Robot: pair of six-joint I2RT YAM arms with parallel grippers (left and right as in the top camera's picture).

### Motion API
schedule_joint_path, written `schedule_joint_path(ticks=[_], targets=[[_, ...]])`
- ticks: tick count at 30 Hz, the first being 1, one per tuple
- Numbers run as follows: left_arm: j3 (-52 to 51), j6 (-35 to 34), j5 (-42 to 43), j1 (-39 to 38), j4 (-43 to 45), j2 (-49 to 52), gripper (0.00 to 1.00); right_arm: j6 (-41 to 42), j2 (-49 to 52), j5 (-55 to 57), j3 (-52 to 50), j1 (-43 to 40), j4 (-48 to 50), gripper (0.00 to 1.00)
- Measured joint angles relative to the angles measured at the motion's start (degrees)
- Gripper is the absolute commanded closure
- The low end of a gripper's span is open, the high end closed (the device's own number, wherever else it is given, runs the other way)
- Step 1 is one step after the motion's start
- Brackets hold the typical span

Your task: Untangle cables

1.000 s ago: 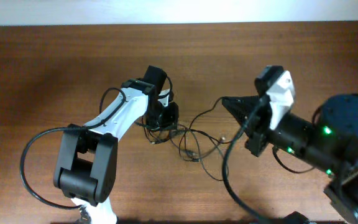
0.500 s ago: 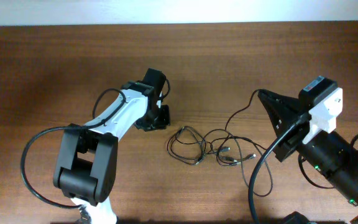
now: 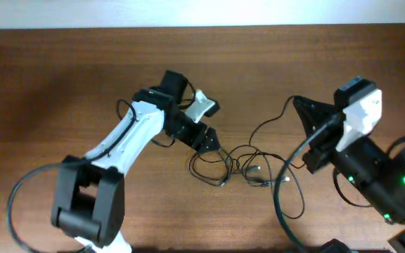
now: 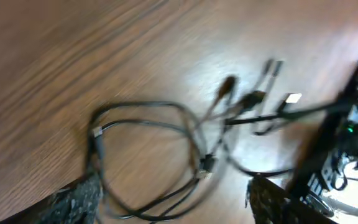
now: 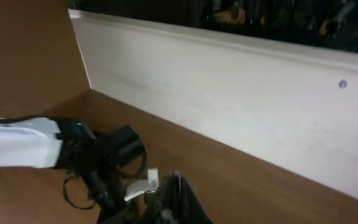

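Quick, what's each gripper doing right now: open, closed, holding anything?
Left gripper: open, holding nothing.
Right gripper: shut on a thin black cable.

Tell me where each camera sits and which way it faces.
Overhead: above the table, facing straight down; both arms, the open left hand, right hand and cables show.
Left wrist: faces down at the cables between its own fingers.
Right wrist: faces across to the wall; its shut hand and the left arm show.
Shared: overhead and left wrist both show the cables.
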Motion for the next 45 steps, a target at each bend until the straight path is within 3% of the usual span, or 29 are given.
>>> schedule_joint_path(ticks=[3, 6, 7, 8, 10, 11, 12, 15, 27, 38, 45], targets=[[0.4, 2.0, 1.0, -4.1, 0.0, -1.9, 0.13, 2.0, 2.0, 0.3, 0.0, 0.0, 0.0, 0.96], [0.4, 5.0, 1.2, -8.3, -0.5, -1.9, 0.14, 4.2, 3.2, 0.5, 0.0, 0.0, -0.2, 0.96], [0.4, 5.9, 1.3, -9.7, -0.5, -1.9, 0.22, 4.6, 3.2, 0.5, 0.0, 0.0, -0.2, 0.96], [0.4, 6.3, 1.4, -10.4, -0.4, -1.9, 0.37, 4.9, 3.2, 0.5, 0.0, 0.0, -0.2, 0.96], [0.4, 7.3, 1.5, -11.6, 0.6, -1.9, 0.82, 5.7, 3.2, 0.5, 0.0, 0.0, -0.2, 0.96], [0.4, 7.4, 1.5, -11.9, 1.0, -1.9, 0.98, 5.8, 3.2, 0.5, 0.0, 0.0, -0.2, 0.96], [0.4, 7.6, 1.5, -12.0, 1.4, -1.9, 1.0, 6.0, 3.2, 0.5, 0.0, 0.0, -0.2, 0.96], [0.4, 7.2, 0.7, -12.1, 3.1, -1.4, 1.0, 6.0, 3.2, 0.5, 0.0, 0.0, -0.2, 0.96], [0.4, -11.1, -24.4, -11.3, 6.1, 10.9, 1.0, 2.5, 2.1, 8.2, 0.0, 0.0, 0.3, 0.96], [0.5, -16.2, -24.3, 6.8, 2.1, 10.9, 1.0, 1.8, 1.3, 15.0, 6.6, 0.0, -2.8, 0.96], [0.5, -16.4, -24.3, 9.4, 1.6, 10.9, 0.98, -1.0, 3.2, 19.6, 25.2, 0.0, -13.6, 0.96]])
